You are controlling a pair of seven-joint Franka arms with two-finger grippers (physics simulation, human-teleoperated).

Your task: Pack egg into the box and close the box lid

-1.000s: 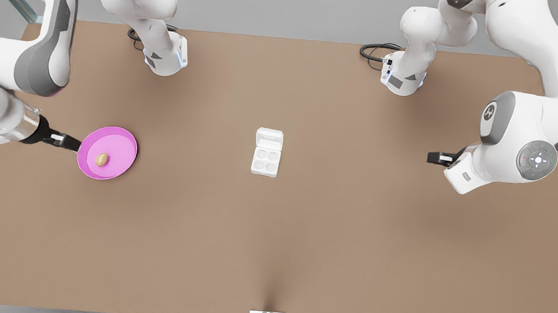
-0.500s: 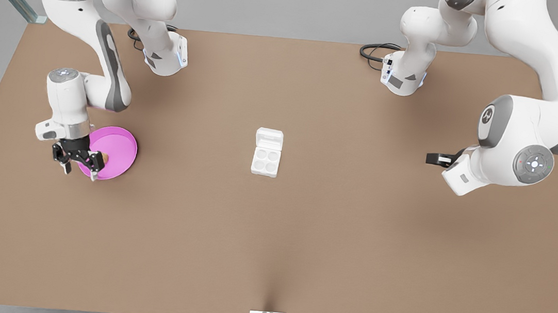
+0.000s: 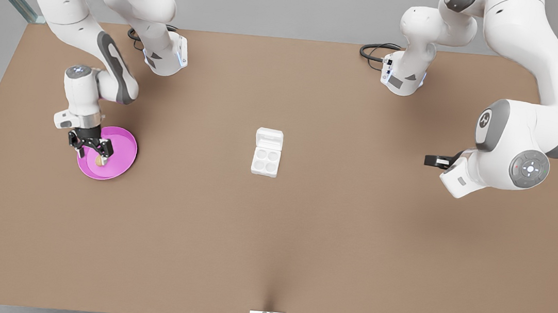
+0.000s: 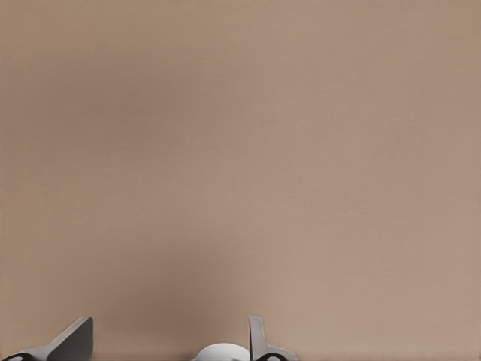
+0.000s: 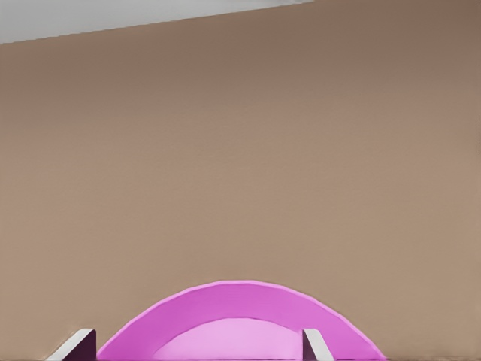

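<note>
Front view: the right gripper (image 3: pixel 96 152) hangs over the glossy round pink plate (image 3: pixel 120 160), jaws spread around the tan oval egg (image 3: pixel 99 160). The white box (image 3: pixel 265 160) sits mid-desk (image 3: pixel 302 231), box lid (image 3: pixel 269 138) open. The left gripper (image 3: pixel 430 160) waits at the front view's right.

Left wrist view: jaws spread and empty over the bare matte desk.

Right wrist view: spread fingertips (image 5: pixel 79 346) flank the plate rim.

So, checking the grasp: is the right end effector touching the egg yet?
Cannot tell. In the front view the right end effector hangs over the pink plate, its open fingers partly covering the egg.
</note>
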